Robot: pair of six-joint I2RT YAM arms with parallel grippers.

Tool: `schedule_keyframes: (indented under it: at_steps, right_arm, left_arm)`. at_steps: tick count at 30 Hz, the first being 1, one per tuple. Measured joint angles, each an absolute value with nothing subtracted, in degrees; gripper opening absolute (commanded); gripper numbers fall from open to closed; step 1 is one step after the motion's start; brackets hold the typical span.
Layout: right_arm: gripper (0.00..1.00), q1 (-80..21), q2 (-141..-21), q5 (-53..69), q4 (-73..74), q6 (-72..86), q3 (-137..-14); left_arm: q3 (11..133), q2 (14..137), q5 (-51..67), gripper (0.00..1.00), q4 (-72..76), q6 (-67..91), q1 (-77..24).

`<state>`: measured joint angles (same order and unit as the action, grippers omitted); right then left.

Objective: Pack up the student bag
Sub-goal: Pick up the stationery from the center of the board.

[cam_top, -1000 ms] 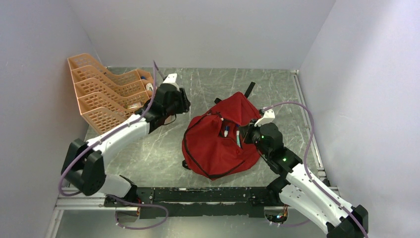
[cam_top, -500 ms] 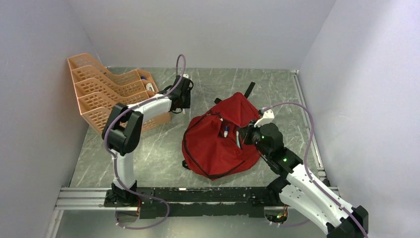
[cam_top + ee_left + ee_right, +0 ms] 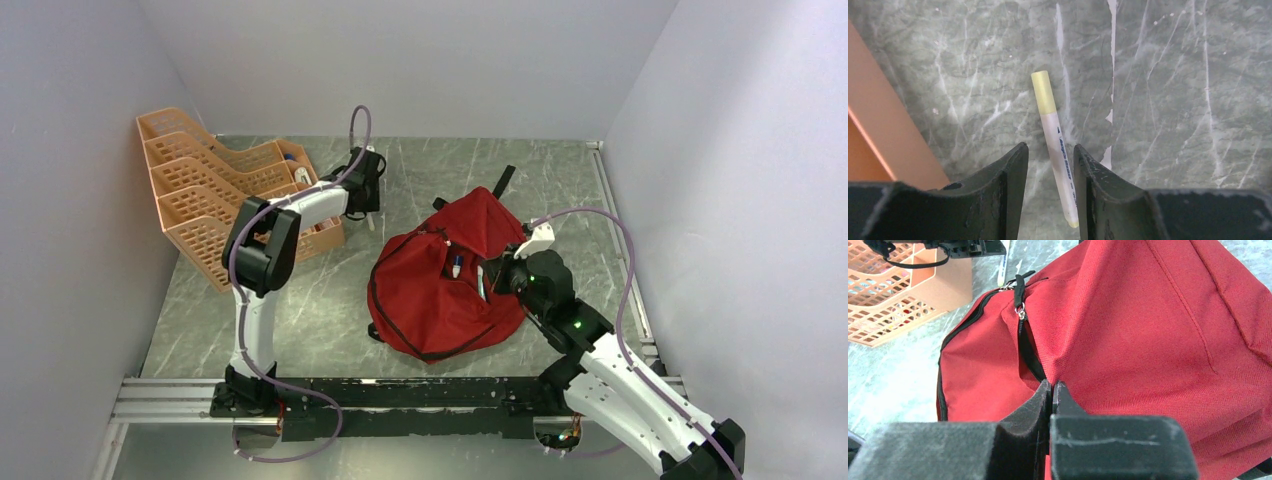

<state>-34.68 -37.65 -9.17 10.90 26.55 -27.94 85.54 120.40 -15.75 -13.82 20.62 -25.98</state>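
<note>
- Student bag (image 3: 430, 300): red and slumped, lying on the grey-green marbled table (image 3: 320, 300) at about mid-width, in front of the right arm. Its black straps trail toward the back wall.
- The bag's top is unzipped. A pen (image 3: 456, 266) shows in the opening, and something teal just beside it is too small to identify.
- Right gripper (image 3: 1052, 386): jaws pressed together on the bag's red fabric, right at the black zip (image 3: 1020, 335). In the top view it sits at the right edge of the opening.
- Left gripper (image 3: 1050, 147): points down at the table near the front corner of the orange tray rack (image 3: 200, 190), well apart from the bag.
- Left jaws stand apart. A marker (image 3: 1054, 135) with a pale yellow cap runs between them, cap end away from the camera.
- The marker's near end lies close to the inner face of one finger (image 3: 1088, 185). A gap shows on the other side.
- The marker is not yet gripped, only lying on the table.
</note>
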Motion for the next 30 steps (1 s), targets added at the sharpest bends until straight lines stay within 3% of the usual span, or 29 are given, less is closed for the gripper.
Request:
schedule_keyframes:
  at_steps: [9, 20, 24, 30]
  right_arm:
    - [0.0, -34.68, -38.06, -8.64, 10.9, 26.52, -27.94]
    - [0.0, -34.68, -39.31, -8.12, 10.59, 26.52, -27.94]
    - [0.0, -34.68, -39.77, -8.08, 10.55, 26.52, -27.94]
    - [0.0, -34.68, -40.07, -8.14, 10.28, 26.52, -27.94]
  left_arm:
    - [87.02, 123.63, -15.16, 0.37, -14.02, 20.84, -25.98]
    - [87.26, 123.9, -14.76, 0.06, -13.82, 20.86, -25.98]
    - [86.41, 123.31, -14.11, 0.05, -13.08, 21.28, -25.96]
    - [74.3, 112.31, -10.13, 0.05, -11.4, 23.44, -25.93]
